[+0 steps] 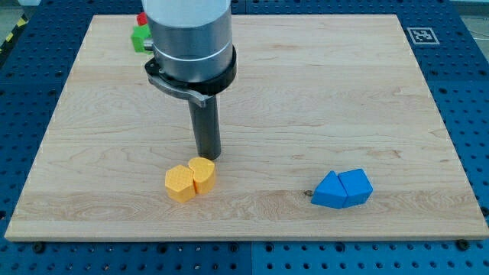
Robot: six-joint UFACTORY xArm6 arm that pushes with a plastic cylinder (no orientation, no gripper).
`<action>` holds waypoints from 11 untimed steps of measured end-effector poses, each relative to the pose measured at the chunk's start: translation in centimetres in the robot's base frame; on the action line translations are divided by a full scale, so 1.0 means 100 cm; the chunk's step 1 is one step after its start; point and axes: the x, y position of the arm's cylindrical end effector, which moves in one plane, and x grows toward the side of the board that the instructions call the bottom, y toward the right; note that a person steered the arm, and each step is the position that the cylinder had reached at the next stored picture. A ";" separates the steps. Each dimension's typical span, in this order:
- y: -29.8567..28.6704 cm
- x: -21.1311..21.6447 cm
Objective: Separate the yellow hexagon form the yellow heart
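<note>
A yellow hexagon (180,184) lies at the view's lower middle-left on the wooden board (344,99). A yellow heart (203,174) touches its right side. My tip (208,156) stands just above the heart's top edge, very close to it; I cannot tell whether they touch. The rod rises from there into the grey arm body.
Two blue blocks (343,188) lie together at the view's lower right. A green block (140,38) and a red block (142,17) sit at the top left, partly hidden by the arm. The blue perforated table surrounds the board.
</note>
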 end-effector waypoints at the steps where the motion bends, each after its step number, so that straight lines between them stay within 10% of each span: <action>1: -0.003 -0.042; 3: -0.080 0.018; 6: 0.021 0.110; 11: -0.009 0.067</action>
